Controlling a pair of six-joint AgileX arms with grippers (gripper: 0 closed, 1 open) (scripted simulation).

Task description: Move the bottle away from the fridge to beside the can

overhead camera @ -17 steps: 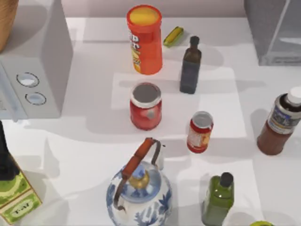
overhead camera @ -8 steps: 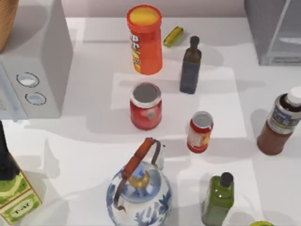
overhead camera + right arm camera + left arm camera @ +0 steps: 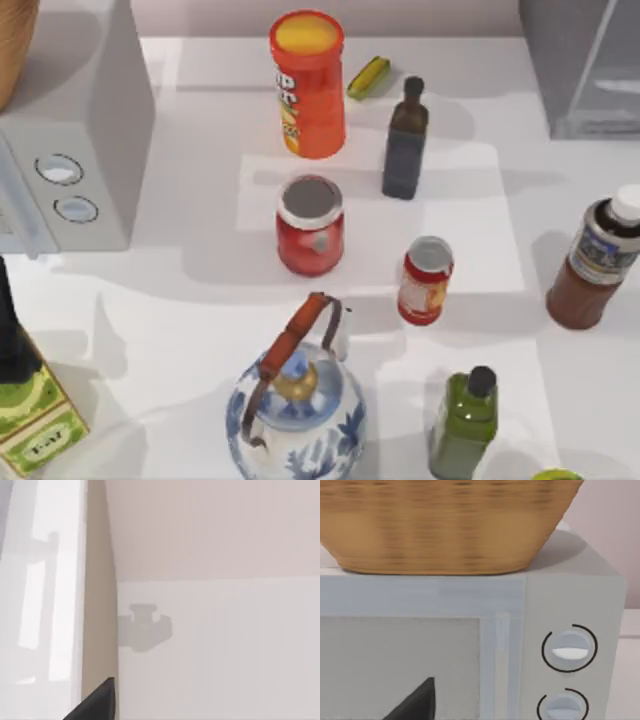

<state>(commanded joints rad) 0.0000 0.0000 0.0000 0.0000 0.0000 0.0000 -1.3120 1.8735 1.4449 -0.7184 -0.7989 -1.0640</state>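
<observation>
Neither hand's state can be told; a dark fingertip (image 3: 95, 700) edges the right wrist view, another the left. The bottle (image 3: 596, 262) stands upright at the surface's (image 3: 200, 290) right edge, below the fridge (image 3: 580, 65), well apart from the can (image 3: 425, 280). The right arm seems better placed: grasp low on the body, lift clear, and set it down just beside the can without nudging the green bottle (image 3: 463, 422). The fridge is cut off by the frame.

Brown-red bottle (image 3: 597, 263) w/ white cap, blue-white label; red can (image 3: 425, 281), silver top; grey fridge (image 3: 580, 60).
</observation>
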